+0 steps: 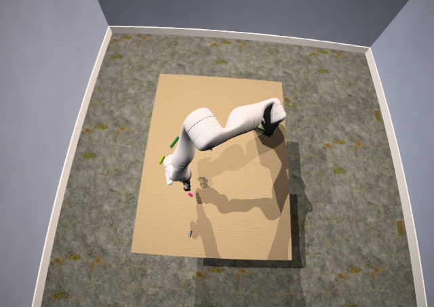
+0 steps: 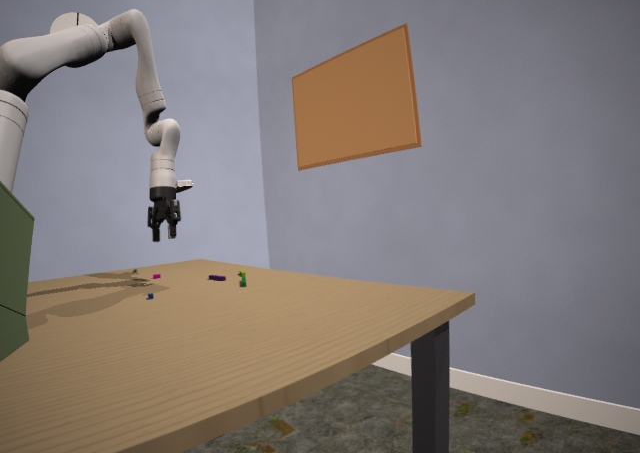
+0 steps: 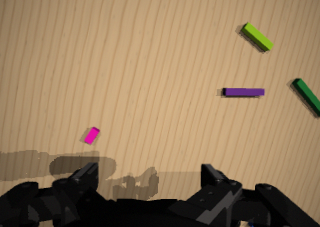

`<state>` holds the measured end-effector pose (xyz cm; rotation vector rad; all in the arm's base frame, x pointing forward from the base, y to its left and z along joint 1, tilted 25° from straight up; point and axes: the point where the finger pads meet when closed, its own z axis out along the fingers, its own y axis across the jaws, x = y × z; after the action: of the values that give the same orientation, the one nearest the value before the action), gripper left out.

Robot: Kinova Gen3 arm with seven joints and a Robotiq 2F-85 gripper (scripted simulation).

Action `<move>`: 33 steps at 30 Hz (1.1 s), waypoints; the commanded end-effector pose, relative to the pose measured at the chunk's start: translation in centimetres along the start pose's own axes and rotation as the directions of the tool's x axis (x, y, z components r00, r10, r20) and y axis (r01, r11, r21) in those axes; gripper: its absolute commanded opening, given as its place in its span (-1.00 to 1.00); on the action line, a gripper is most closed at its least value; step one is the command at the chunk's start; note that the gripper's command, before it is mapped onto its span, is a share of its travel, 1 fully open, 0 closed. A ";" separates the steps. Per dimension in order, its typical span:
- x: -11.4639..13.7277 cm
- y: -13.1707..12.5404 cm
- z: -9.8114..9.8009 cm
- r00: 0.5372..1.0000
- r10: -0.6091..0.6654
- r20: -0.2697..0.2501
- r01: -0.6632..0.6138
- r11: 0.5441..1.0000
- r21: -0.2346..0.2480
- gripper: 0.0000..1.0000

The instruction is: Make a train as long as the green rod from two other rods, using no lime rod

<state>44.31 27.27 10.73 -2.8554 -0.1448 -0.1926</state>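
Note:
My gripper [image 2: 164, 240] [image 3: 149, 174] is open and empty, high above the table. The magenta rod [image 1: 190, 194] [image 2: 156, 276] [image 3: 92, 135] lies flat, ahead of the left finger in the wrist view. The purple rod [image 2: 217, 277] [image 3: 244, 92] lies flat between the magenta and green rods; the arm hides it in the top view. The green rod [image 1: 173, 141] [image 2: 242, 281] [image 3: 307, 97] lies at the right edge of the wrist view. The lime rod [image 1: 161, 159] [image 2: 241, 273] [image 3: 257, 37] lies near the purple one. No rods touch.
A grey rod [image 1: 190, 233] [image 2: 135, 271] lies near one end of the table [image 1: 157, 226] [image 2: 310, 334]. A blue rod [image 1: 211, 149] [image 2: 150, 295] lies partly under the arm in the top view. The arm's green base [image 2: 12, 277] stands at the table's edge. Arm shadows cross the table.

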 end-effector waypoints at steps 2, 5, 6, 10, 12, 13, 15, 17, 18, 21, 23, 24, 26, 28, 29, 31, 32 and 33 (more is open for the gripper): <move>0.2 1.1 0.2 1.000 0.021 0.002 -0.021 1.000 -0.003 1.00; 0.2 1.1 0.2 1.000 0.021 0.002 -0.021 1.000 -0.003 1.00; 0.2 1.1 0.2 1.000 0.021 0.002 -0.021 1.000 -0.003 1.00; 0.7 2.4 0.8 0.999 0.039 -0.003 -0.038 0.999 0.011 1.00; 0.7 2.4 0.8 0.999 0.039 -0.003 -0.038 0.999 0.011 1.00; 0.7 2.4 0.8 0.999 0.039 -0.003 -0.038 0.999 0.011 1.00; 0.7 2.4 0.8 0.999 0.039 -0.003 -0.038 0.999 0.011 1.00; 0.7 2.4 0.8 0.999 0.039 -0.003 -0.038 0.999 0.011 1.00; 1.1 3.6 1.4 0.998 0.056 -0.009 -0.056 0.998 0.024 1.00; 1.1 3.6 1.4 0.998 0.056 -0.009 -0.056 0.998 0.024 1.00; 1.1 3.6 1.4 0.998 0.056 -0.009 -0.056 0.998 0.024 1.00; 1.1 3.6 1.4 0.998 0.056 -0.009 -0.056 0.998 0.024 1.00; 1.1 3.6 1.4 0.998 0.056 -0.009 -0.056 0.998 0.024 1.00; 1.5 4.8 1.9 0.997 0.073 -0.015 -0.072 0.997 0.036 1.00; 1.5 4.8 1.9 0.997 0.073 -0.015 -0.072 0.997 0.036 1.00; 1.5 4.8 1.9 0.997 0.073 -0.015 -0.072 0.997 0.036 1.00; 1.5 4.8 1.9 0.997 0.073 -0.015 -0.072 0.997 0.036 1.00; 1.5 4.8 1.9 0.997 0.073 -0.015 -0.072 0.997 0.036 1.00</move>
<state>46.43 23.73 8.02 -2.8162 -0.0537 -0.1981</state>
